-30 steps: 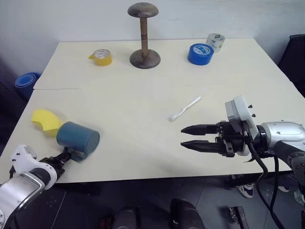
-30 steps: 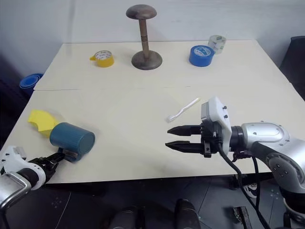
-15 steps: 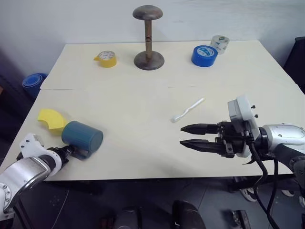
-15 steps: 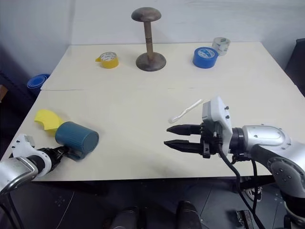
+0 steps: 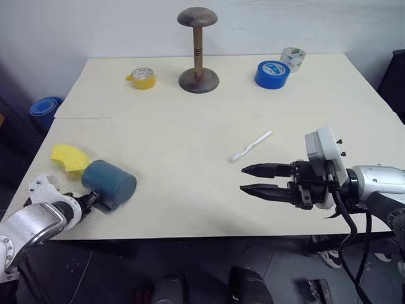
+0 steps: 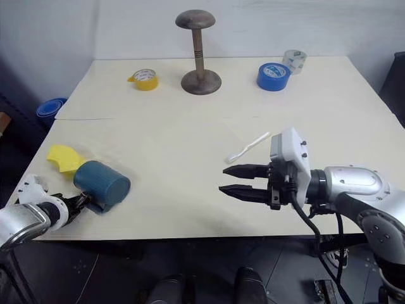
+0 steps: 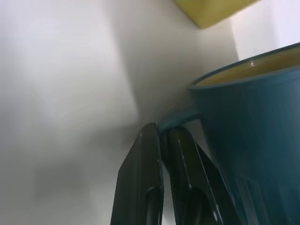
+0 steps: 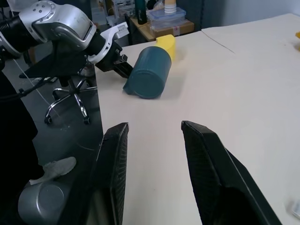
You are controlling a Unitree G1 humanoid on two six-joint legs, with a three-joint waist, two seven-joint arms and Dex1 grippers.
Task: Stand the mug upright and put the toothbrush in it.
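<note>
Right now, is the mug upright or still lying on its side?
On its side. The mug lies on the table near the front left edge, its ribbed wall down. The left gripper is shut on its handle.

table (image 5: pixel 190 126): cream, wide
stand (image 5: pixel 197 45): far centre
yellow tape (image 5: pixel 142 78): far left
blue tape (image 5: pixel 272 73): far right
clear tape (image 5: pixel 291 57): beside blue tape
yellow sponge (image 5: pixel 68 157): near left

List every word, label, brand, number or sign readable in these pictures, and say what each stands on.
No text can be read anywhere.
Yellow tape roll: printing on its core, too small to read.
Clear tape roll: faint marks, too blurred to read.
Blue tape roll, mug, toothbrush: no lettering shows.
</note>
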